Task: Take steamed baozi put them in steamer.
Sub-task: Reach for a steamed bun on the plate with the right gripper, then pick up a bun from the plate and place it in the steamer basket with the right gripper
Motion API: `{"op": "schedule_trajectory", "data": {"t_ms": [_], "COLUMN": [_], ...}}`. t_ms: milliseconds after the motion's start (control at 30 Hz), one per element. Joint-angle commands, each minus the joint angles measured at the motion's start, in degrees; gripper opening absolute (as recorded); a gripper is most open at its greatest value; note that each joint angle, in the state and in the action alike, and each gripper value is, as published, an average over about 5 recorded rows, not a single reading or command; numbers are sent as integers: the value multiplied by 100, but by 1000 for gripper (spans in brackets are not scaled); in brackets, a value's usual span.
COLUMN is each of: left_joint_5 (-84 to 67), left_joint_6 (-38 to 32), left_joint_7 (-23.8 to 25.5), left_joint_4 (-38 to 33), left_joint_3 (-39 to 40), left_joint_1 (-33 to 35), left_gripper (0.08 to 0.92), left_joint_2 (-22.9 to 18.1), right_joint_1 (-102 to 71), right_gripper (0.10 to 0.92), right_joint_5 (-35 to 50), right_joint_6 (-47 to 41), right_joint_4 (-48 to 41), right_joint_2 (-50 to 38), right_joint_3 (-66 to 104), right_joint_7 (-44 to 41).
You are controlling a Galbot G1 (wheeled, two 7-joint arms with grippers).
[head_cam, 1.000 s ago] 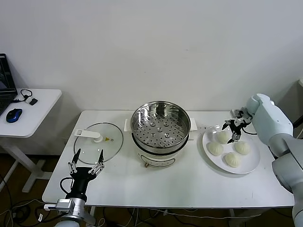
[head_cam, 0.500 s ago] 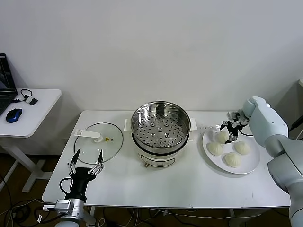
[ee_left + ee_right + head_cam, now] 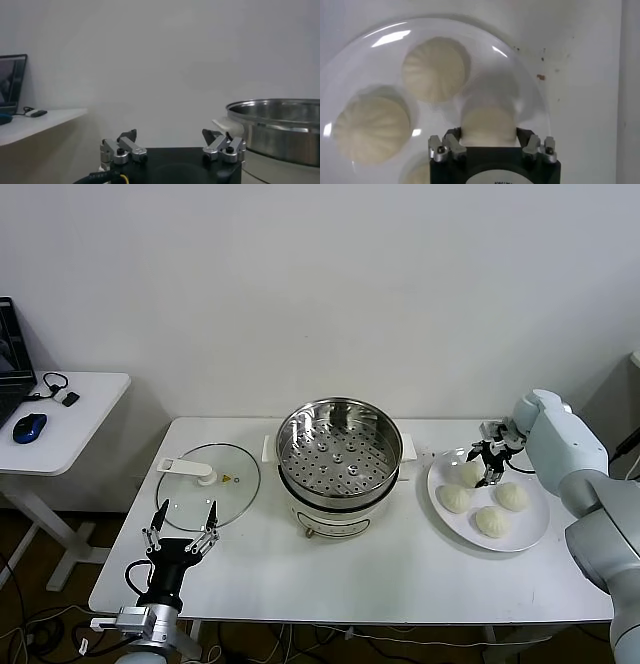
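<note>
Four cream-white baozi lie on a white plate [image 3: 535, 529] at the right: one at the back [image 3: 466, 476], one at the left [image 3: 455, 498], one at the right [image 3: 511, 496], one in front [image 3: 492, 521]. My right gripper [image 3: 487, 464] is down over the back baozi [image 3: 487, 122], open, with a finger on each side of it. Three more baozi [image 3: 436, 67] [image 3: 372, 127] show beside it. The steel steamer [image 3: 338, 452] stands mid-table with its perforated tray bare. My left gripper [image 3: 182, 522] is open and empty at the table's front left.
The flat glass lid [image 3: 208, 479] with a white handle lies left of the steamer. The steamer's wall [image 3: 280, 125] shows beyond my left gripper [image 3: 171, 136]. A side desk [image 3: 60, 419] with a blue mouse stands at far left.
My right gripper has moved a little left and down onto the back baozi on the plate. The left arm has not moved.
</note>
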Motion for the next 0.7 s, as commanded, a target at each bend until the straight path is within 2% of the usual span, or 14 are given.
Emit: {"op": "schedule_trajectory", "data": {"t_ms": [33, 200, 267, 500, 700], "left_joint_5": [-1, -1, 2, 10, 27], "left_joint_6": [-5, -16, -21, -29, -36], "left_joint_7": [-1, -2, -2, -4, -6], "left_joint_4": [-2, 18, 21, 8, 10], "left_joint_3": [-14, -34, -41, -62, -68], "left_joint_1": [9, 17, 22, 38, 45], "left_gripper": [823, 823, 823, 823, 823], "left_joint_2": [-13, -33, -45, -75, -90], "right_joint_1": [-1, -100, -102, -10, 344], "right_gripper": [716, 713, 711, 701, 684], "right_joint_5": [41, -367, -278, 644, 1639], "right_joint_6": [-19, 13, 60, 58, -135], "right_joint_4": [31, 433, 623, 1483, 2672], "right_joint_2": [-7, -100, -185, -686, -1278], "right_joint_3": [3, 637, 582, -259, -1266], "right_joint_7": [-40, -308, -397, -639, -780]}}
